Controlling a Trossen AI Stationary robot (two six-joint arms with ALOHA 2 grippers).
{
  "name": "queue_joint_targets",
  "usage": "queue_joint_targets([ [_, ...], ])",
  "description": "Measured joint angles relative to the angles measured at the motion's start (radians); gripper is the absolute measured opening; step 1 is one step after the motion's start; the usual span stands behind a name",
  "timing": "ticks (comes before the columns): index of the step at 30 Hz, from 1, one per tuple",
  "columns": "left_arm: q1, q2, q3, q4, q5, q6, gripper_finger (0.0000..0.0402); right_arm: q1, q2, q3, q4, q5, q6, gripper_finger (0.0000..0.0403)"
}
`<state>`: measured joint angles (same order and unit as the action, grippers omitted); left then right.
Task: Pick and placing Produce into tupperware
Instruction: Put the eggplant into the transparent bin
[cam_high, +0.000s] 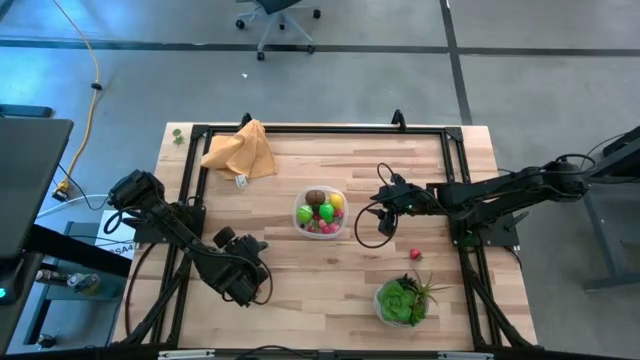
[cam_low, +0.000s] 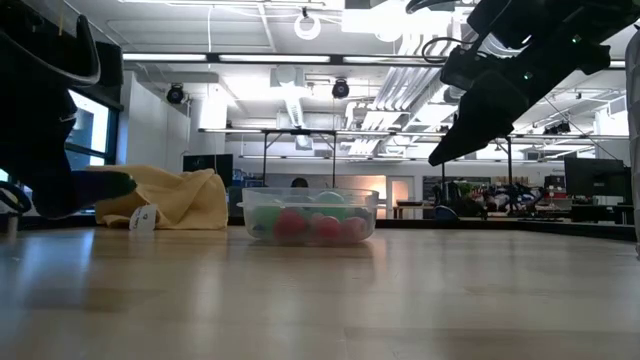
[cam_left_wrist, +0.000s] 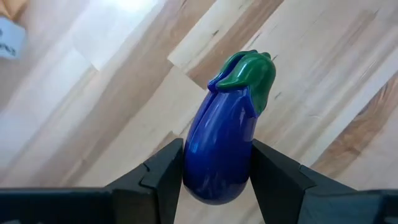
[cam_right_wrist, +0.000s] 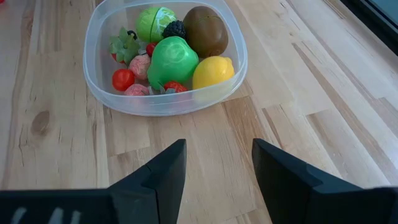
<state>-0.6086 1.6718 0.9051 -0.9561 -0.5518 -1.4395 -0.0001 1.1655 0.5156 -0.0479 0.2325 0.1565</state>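
My left gripper (cam_left_wrist: 217, 155), near the table's front left (cam_high: 245, 283), is shut on a purple-blue toy eggplant (cam_left_wrist: 224, 143) with a green cap. The round clear tupperware (cam_high: 320, 212) stands mid-table, holding a kiwi (cam_right_wrist: 205, 31), a lemon (cam_right_wrist: 212, 71), green fruits and red berries. My right gripper (cam_right_wrist: 217, 155) hovers open just right of the tupperware (cam_high: 384, 198), pointing at it with nothing between its fingers. One red berry (cam_high: 416, 254) lies on the wood to the right of the tupperware. My left gripper pinches the eggplant's fat rounded body (cam_left_wrist: 189, 155) between its two fingers, one on each side. The fingers slant down and lie along the eggplant. Its green cap end (cam_left_wrist: 249, 74) sticks out past the fingertips, over the bare wood.
An orange-tan cloth (cam_high: 240, 150) with a white tag lies at the far left. A leafy green plant (cam_high: 405, 300) stands at the near right. A black frame (cam_high: 320, 128) runs round the table's edges. Bare wood lies between my left gripper and the tupperware.
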Motion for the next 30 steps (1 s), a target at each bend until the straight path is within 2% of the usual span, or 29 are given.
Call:
queue_joint_targets([
  [11,0.004,0.000,0.000,0.016,-0.049,0.021,0.0163,0.000,0.000,0.000,0.000,0.000,0.000,0.0176],
  [16,0.064,-0.038,0.001,0.027,-0.060,0.085,0.0163,0.000,0.000,0.000,0.000,0.000,0.000,0.0176],
  [21,0.171,-0.116,0.001,0.079,-0.062,0.287,0.0163,0.000,0.000,0.000,0.002,0.000,0.000,0.0176],
  [26,0.321,-0.187,0.001,0.182,-0.059,0.571,0.0163,0.000,0.000,0.000,0.002,0.000,0.000,0.0176],
  [30,0.463,-0.231,0.001,0.318,0.013,0.823,0.0163,0.000,0.000,0.000,0.002,0.000,0.000,0.0176],
])
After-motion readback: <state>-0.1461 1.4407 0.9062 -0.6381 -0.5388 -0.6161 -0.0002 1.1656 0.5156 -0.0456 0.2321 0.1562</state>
